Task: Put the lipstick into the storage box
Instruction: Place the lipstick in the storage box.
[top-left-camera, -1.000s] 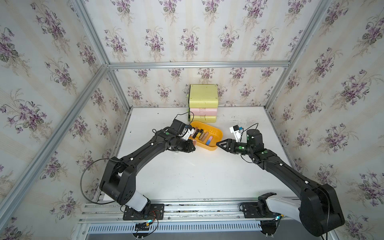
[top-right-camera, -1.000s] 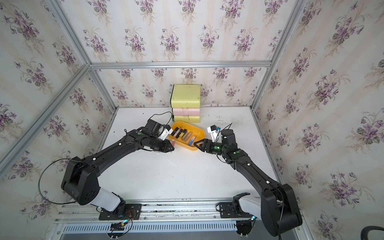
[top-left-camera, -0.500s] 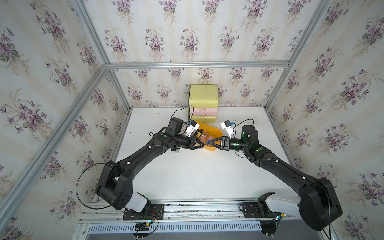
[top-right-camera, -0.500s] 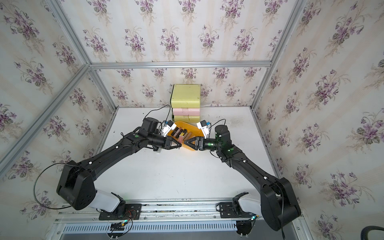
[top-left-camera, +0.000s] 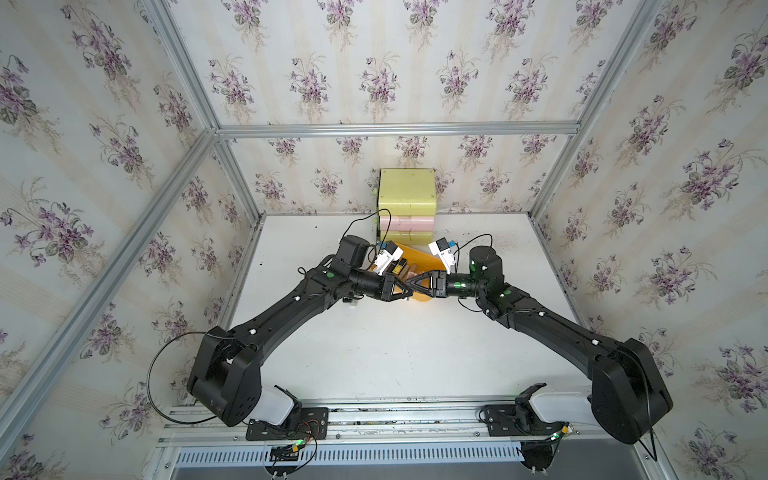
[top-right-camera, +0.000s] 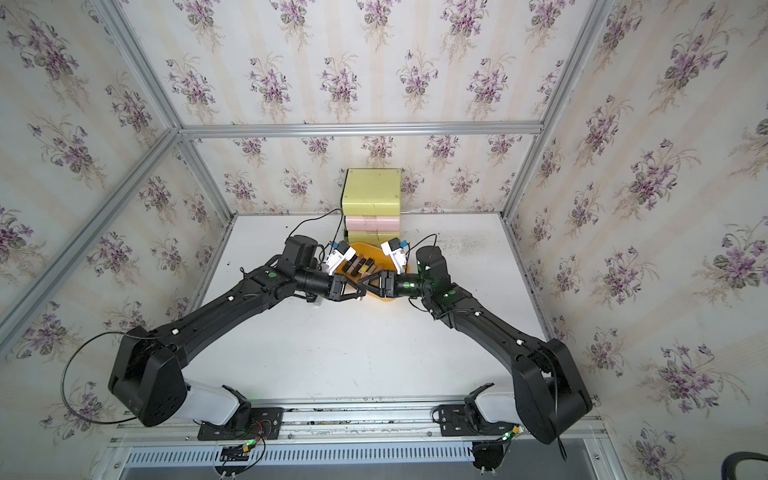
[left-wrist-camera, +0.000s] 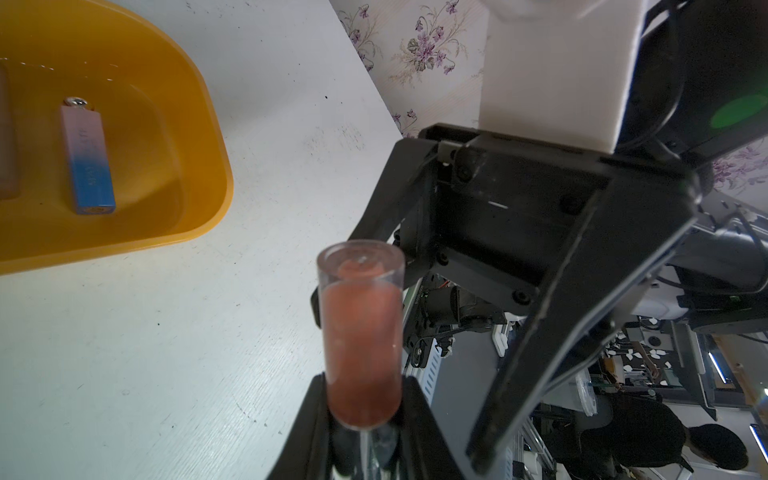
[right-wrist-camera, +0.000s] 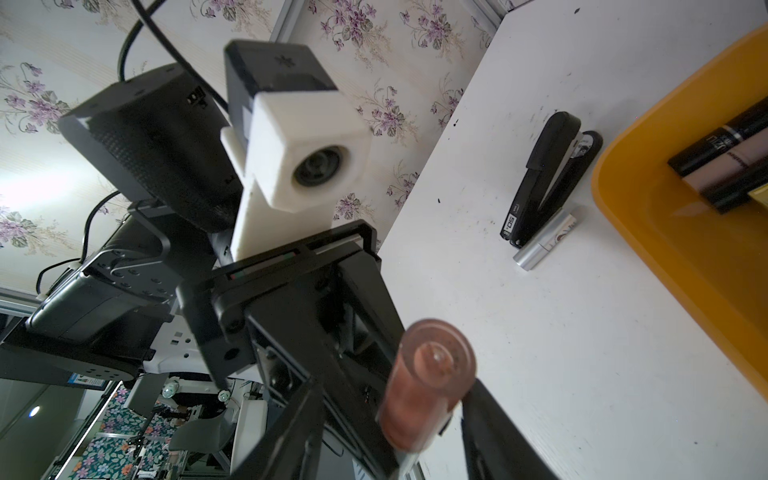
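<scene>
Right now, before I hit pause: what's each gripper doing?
Left gripper: closed on the lipstick.
Right gripper: open, jaws straddling the lipstick's free end, not clamped yet.

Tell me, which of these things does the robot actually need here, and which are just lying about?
In the job: lipstick, held by the left gripper; orange storage box.
Just lying about: black stapler; yellow-and-pink drawer unit.
</scene>
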